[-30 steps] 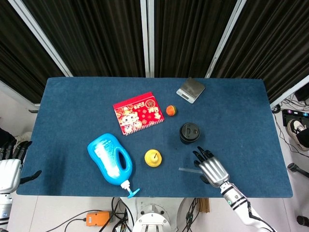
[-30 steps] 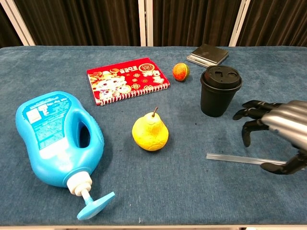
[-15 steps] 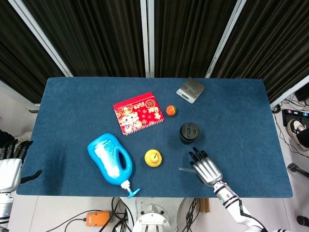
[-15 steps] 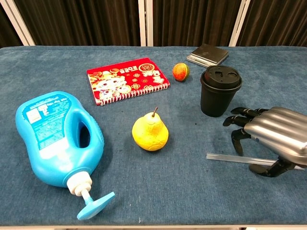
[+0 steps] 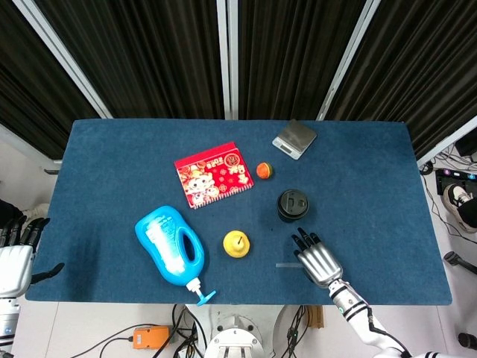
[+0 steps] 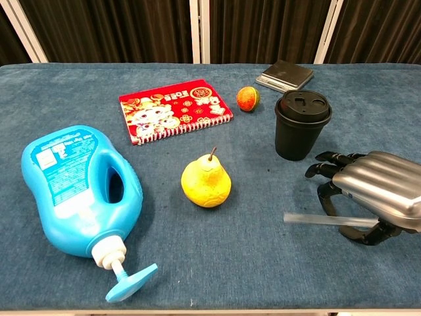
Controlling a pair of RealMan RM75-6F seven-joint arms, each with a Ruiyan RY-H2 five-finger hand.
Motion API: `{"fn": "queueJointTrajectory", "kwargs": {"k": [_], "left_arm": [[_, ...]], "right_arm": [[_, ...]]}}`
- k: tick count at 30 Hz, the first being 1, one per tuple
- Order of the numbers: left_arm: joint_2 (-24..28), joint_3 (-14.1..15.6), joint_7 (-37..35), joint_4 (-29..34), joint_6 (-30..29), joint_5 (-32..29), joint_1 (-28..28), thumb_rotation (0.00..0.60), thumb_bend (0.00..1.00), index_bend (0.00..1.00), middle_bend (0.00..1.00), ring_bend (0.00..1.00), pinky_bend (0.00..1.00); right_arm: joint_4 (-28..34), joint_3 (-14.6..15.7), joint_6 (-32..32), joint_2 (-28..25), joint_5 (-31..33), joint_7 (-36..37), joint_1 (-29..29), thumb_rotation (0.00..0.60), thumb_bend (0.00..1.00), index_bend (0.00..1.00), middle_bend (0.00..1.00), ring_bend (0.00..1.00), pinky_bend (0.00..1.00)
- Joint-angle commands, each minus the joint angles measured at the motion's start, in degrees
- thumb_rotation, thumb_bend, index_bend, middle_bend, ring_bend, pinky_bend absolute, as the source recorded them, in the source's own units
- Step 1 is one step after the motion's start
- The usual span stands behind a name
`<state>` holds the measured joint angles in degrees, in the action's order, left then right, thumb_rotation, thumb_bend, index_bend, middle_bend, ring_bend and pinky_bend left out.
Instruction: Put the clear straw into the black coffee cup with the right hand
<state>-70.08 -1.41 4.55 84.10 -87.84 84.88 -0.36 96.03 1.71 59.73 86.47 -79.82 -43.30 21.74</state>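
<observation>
The left hand (image 5: 13,265) waits off the left edge of the desk (image 5: 112,149), with its fingers apart and nothing in them. On the desk, far left of the black coffee cup (image 6: 302,124), lies a big blue bottle (image 6: 80,189). A red notebook (image 6: 174,109) and a yellow pear (image 6: 206,181) sit closer to the cup, still on its left. A small orange ball (image 6: 248,98) is just up and left of the cup. The clear straw (image 6: 309,219) is in front of the cup, pinched by the right hand (image 6: 371,194), whose fingers (image 6: 327,194) close on it.
</observation>
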Motion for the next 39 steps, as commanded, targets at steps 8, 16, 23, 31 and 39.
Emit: {"fn": "queueJointTrajectory", "kwargs": {"k": [8, 16, 23, 31, 39], "left_arm": [[0.11, -0.06, 0.09, 0.07, 0.09, -0.11, -0.03, 0.600, 0.05, 0.13, 0.14, 0.03, 0.00], [0.59, -0.23, 0.75, 0.87, 0.20, 0.15, -0.39, 0.600, 0.05, 0.13, 0.14, 0.03, 0.00], [0.88, -0.24, 1.64, 1.78, 0.33, 0.34, -0.65, 0.600, 0.05, 0.13, 0.14, 0.03, 0.00], [1.33, -0.23, 2.63, 2.95, 0.64, 0.03, -0.76, 0.600, 0.05, 0.13, 0.14, 0.03, 0.00], [1.58, -0.30, 3.59, 3.80, 1.24, -0.58, -0.98, 0.600, 0.05, 0.13, 0.14, 0.03, 0.00]], "right_arm": [[1.79, -0.03, 1.71, -1.23, -2.29, 4.54, 0.56, 0.600, 0.55, 0.65, 0.24, 0.11, 0.25], [12.07, -3.63, 8.34, -10.31, -9.29, 20.67, 0.90, 0.600, 0.58, 0.69, 0.26, 0.13, 0.25], [14.21, -11.52, 10.14, -14.32, -6.67, 38.01, 3.61, 0.600, 0.58, 0.71, 0.29, 0.15, 0.25], [5.85, -18.67, 5.43, -11.18, 0.10, 55.74, 9.14, 0.600, 0.59, 0.73, 0.30, 0.16, 0.25], [-5.95, -19.08, 4.13, -3.67, 0.39, 66.87, 12.19, 0.600, 0.59, 0.73, 0.30, 0.16, 0.24]]}}
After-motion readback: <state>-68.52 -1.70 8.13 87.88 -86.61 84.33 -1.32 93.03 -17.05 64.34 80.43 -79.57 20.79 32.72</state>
